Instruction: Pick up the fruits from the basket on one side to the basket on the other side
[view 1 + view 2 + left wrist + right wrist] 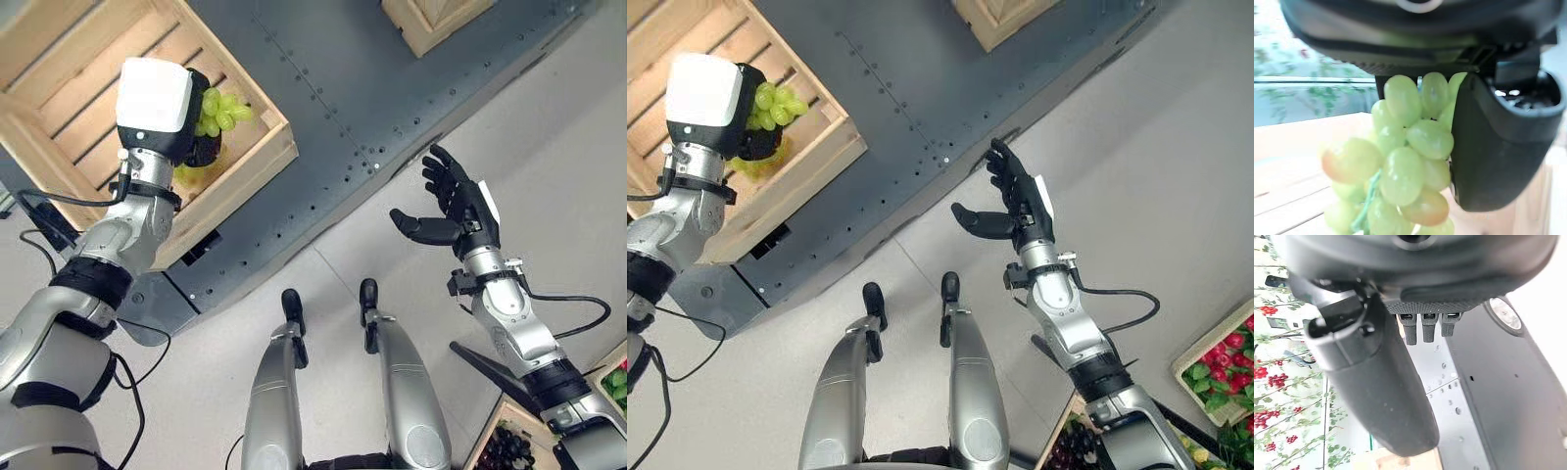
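Your left hand (pixel 201 137) is curled round the bunch of green grapes (pixel 221 108), holding it over the wooden crate (pixel 257 162) on the dark tabletop (pixel 362 88). Your right hand (pixel 460 211) hangs spread wide and holds nothing, above the floor (pixel 549 147).

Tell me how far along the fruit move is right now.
Under way. The left hand is closed on a bunch of green grapes over the wooden crate on the robot's left; the left wrist view shows them held against the thumb. The right hand is open and holds nothing. Whether other fruit has been moved can't be judged. Left: taking the grapes to the other basket.
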Tool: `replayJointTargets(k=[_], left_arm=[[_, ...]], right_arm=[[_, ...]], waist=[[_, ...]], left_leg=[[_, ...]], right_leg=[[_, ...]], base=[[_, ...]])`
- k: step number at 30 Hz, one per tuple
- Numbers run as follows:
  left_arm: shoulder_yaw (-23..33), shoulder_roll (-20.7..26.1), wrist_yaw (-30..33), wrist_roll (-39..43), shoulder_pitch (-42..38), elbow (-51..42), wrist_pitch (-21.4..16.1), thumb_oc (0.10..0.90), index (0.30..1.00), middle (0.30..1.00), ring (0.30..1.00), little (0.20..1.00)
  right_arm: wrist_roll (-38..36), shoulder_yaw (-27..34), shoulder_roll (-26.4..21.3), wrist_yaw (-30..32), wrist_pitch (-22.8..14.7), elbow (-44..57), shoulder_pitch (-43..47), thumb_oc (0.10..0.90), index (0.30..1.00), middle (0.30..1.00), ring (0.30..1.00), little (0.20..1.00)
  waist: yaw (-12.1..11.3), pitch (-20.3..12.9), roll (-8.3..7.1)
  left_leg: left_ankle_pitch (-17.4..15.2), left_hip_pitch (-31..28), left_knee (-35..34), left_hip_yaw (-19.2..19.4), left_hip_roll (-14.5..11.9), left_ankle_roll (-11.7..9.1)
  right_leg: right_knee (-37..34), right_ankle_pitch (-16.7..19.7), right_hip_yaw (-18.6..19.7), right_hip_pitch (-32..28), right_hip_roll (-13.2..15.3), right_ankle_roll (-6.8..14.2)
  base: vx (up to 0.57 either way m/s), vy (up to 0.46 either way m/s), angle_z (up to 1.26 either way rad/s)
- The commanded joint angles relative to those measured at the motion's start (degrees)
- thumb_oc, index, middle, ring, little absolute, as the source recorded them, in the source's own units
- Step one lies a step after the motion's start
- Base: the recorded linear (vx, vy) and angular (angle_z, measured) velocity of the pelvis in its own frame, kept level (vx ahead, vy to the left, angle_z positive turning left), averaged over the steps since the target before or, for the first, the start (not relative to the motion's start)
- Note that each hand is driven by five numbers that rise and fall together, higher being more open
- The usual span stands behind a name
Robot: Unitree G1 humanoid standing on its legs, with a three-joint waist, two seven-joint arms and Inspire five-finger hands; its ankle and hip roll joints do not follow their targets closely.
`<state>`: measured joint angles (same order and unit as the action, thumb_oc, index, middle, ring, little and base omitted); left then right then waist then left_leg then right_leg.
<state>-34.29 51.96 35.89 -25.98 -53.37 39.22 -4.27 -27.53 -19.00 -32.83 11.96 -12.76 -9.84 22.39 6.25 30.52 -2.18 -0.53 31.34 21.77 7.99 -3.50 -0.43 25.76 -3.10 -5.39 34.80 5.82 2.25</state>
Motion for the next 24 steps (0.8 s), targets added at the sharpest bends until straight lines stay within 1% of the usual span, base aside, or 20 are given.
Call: replayJointTargets(k=[1,4,7,8,10,14,15,16,22,23,24], left_arm=[[9.89,1.49,5.22,6.67,-2.0,-5.27,-4.11,0.4,0.3,0.3,0.3,0.3],[12.67,0.63,5.07,9.05,-0.18,-6.02,-5.12,0.4,0.3,0.3,0.3,0.3],[16.18,-0.64,6.18,11.94,2.79,-7.13,-6.51,0.4,0.3,0.3,0.3,0.3],[16.41,-0.73,6.41,12.1,3.03,-7.2,-6.68,0.4,0.3,0.3,0.3,0.3],[18.61,-1.31,7.17,13.38,5.24,-8.52,-8.08,0.4,0.3,0.3,0.3,0.3],[20.93,-2.35,7.17,16.39,7.75,-10.57,-10.11,0.4,0.3,0.3,0.3,0.3],[21.14,-2.47,7.29,16.6,7.99,-10.74,-10.44,0.4,0.3,0.3,0.3,0.3],[22.25,-2.94,6.4,17.8,9.35,-11.77,-11.3,0.4,0.3,0.3,0.3,0.3],[24.41,-3.25,4.91,19.62,12.66,-15.11,-12.35,0.4,0.3,0.3,0.3,0.3],[25.06,-3.4,4.22,20.14,13.56,-15.77,-12.78,0.4,0.3,0.3,0.3,0.3],[25.2,-3.44,4.05,20.29,13.78,-15.93,-12.93,0.4,0.3,0.3,0.3,0.3]], right_arm=[[0.29,4.09,0.67,-1.66,-4.21,8.15,1.32,0.8,0.9,0.9,0.9,0.9],[0.55,4.22,1.05,-2.54,-3.8,8.27,1.14,0.8,0.9,0.9,0.9,0.9],[0.75,4.36,1.71,-3.56,-3.66,8.31,0.38,0.8,0.9,0.9,0.9,0.9],[0.75,4.33,1.72,-3.69,-3.69,8.33,0.3,0.8,0.9,0.9,0.9,0.9],[1.16,4.34,2.01,-5.33,-3.41,8.57,-0.52,0.8,0.9,0.9,0.9,0.9],[0.59,3.66,2.34,-7.42,-3.58,8.94,-0.89,0.8,0.9,0.9,0.9,0.9],[0.52,3.58,2.41,-7.59,-3.58,8.98,-0.89,0.8,0.9,0.9,0.9,0.9],[0.11,3.45,2.8,-8.49,-3.1,9.3,-1.14,0.8,0.9,0.9,0.9,0.9],[-2.29,3.11,3.48,-11.4,-1.48,10.49,-2.2,0.8,0.9,0.9,0.9,0.9],[-2.85,3.15,3.71,-12.4,-1.24,10.78,-2.8,0.8,0.9,0.9,0.9,0.9],[-3.02,3.15,3.75,-12.7,-1.3,10.86,-2.97,0.8,0.9,0.9,0.9,0.9]], waist=[[-1.26,-0.73,0.99],[-1.3,-0.73,1.04],[-1.4,-1.98,1.22],[-1.36,-2.06,1.23],[-1.5,-3.88,1.48],[-1.85,-5.84,1.83],[-1.84,-5.91,1.86],[-2.04,-7.06,2.08],[-2.37,-10.73,2.71],[-2.39,-11.89,2.89],[-2.37,-12.08,2.92]], left_leg=[[-4.9,-7.91,-0.97,1.05,3.5,2.53],[-5.05,-10.97,-1.52,0.89,3.6,2.43],[-5.14,-14.29,-2.71,0.69,3.65,2.25],[-5.13,-14.51,-2.83,0.67,3.65,2.24],[-5.26,-17.07,-3.9,0.38,3.8,2.11],[-5.56,-19.99,-4.88,0.17,3.83,1.87],[-5.56,-20.25,-5.0,0.14,3.83,1.86],[-5.68,-21.7,-5.68,0.05,3.94,1.75],[-5.14,-26.88,-9.61,-0.23,3.82,1.3],[-4.81,-28.5,-11.15,-0.4,3.77,1.2],[-4.71,-28.84,-11.49,-0.43,3.77,1.18]], right_leg=[[-3.64,-0.25,-0.26,-8.79,0.41,1.0],[-4.28,-0.58,-0.48,-11.94,0.61,0.86],[-5.32,-1.05,-0.81,-15.31,1.0,0.68],[-5.4,-1.07,-0.84,-15.53,1.03,0.67],[-6.57,-1.44,-1.1,-18.34,1.49,0.52],[-7.96,-1.89,-1.73,-21.71,2.15,0.37],[-8.07,-1.91,-1.77,-21.98,2.18,0.37],[-8.89,-2.12,-2.01,-23.62,2.4,0.31],[-12.54,-2.22,-2.63,-29.3,2.54,0.37],[-13.84,-2.06,-2.66,-30.93,2.43,0.47],[-14.13,-2.0,-2.68,-31.26,2.4,0.5]], base=[[0.0,0.0,0.0],[0.01,-0.001,0.01],[0.04,-0.003,0.01],[0.05,-0.009,0.01],[0.08,-0.021,0.06],[0.05,-0.014,0.06],[0.07,-0.01,0.01],[0.07,-0.009,0.02],[0.08,-0.023,0.02],[0.08,-0.025,0.03],[0.11,-0.053,0.04]])
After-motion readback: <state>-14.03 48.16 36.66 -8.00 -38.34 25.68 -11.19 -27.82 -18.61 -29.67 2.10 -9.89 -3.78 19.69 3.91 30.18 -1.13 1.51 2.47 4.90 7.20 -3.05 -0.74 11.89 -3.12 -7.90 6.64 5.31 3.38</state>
